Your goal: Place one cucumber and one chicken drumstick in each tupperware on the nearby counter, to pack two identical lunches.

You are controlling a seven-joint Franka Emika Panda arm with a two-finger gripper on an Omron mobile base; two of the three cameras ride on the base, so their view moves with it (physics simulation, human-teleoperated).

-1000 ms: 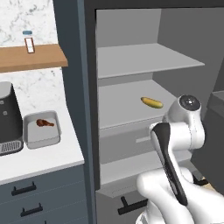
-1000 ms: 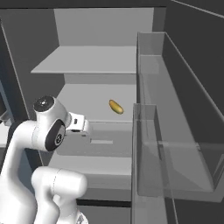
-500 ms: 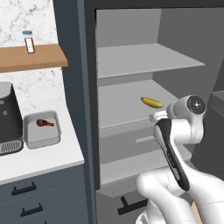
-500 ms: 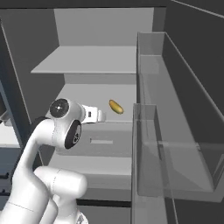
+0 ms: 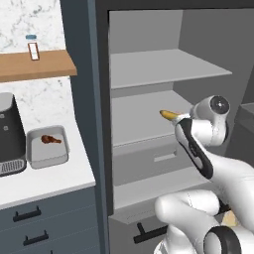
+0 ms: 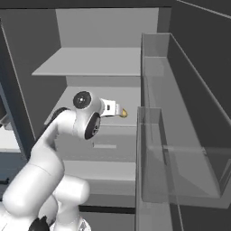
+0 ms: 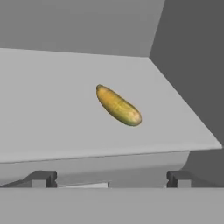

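Yellow-green and stubby, the cucumber point(image 7: 118, 105) lies on the middle fridge shelf point(image 7: 52, 109), a little above and right of centre in the hand view, well ahead of the gripper point(image 7: 109, 178) with bare shelf between them. Its long axis runs on a diagonal there, from upper left to lower right, so it sits askew to the line between the two fingertips point(image 7: 41, 178) at the bottom of that frame. The tips stand wide apart with nothing between them: the gripper is open and empty. My judgement is that the coming move is a reach forward over the shelf edge, with a roll of the hand needed so the fingers close across the cucumber's short width rather than along its length.

In the left base view much of the cucumber peeks out just left of the wrist, at centre right of the frame; in the right base view a small end of it point(image 6: 123, 113) shows just past the hand. Neither gives its full outline or orientation, which the hand view does.

That left base view adds the worktop point(image 5: 59, 178) at lower left, where a tupperware point(image 5: 47, 158) sits beside the coffee machine point(image 5: 10, 134) with a chicken drumstick point(image 5: 48, 140) already inside and no cucumber yet.
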